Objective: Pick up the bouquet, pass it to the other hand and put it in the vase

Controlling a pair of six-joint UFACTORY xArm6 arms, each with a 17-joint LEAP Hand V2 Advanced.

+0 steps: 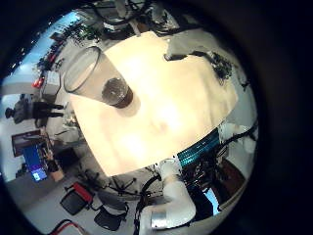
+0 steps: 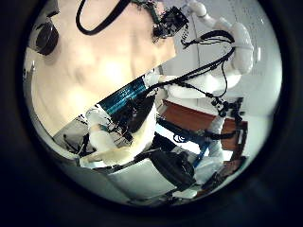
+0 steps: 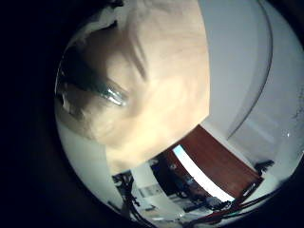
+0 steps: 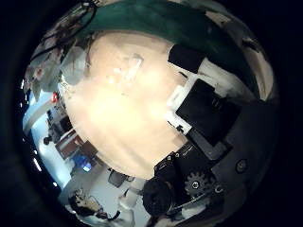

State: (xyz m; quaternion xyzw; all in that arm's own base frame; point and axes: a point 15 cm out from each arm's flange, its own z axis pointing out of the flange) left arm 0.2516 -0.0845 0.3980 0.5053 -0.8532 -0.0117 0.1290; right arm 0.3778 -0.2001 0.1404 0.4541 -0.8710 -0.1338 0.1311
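Two hands above one pale flat surface (image 1: 166,108), the right one holding the bouquet.

Left hand (image 2: 114,137): fingers (image 2: 99,142) loosely extended, nothing between them. High over the tall clear glass vase (image 1: 98,76), which stands upright and empty on the surface.

Across the surface from the vase, in the right hand: a small leafy bunch, the bouquet of flowers (image 1: 219,69), too small to make out in detail. Already lifted, by the look of it.

Right hand (image 4: 204,99): fingers (image 4: 194,61) closed round the bouquet's wrapped stems. Stem end of the bouquet showing in the right little-finger view.

Likely light and soft, with limp heads and crushable petals. Best taken round the bundled stems, low down, firmly enough to stop slipping. Glass vase fragile and easy to tip, so stems better lowered straight into the mouth.
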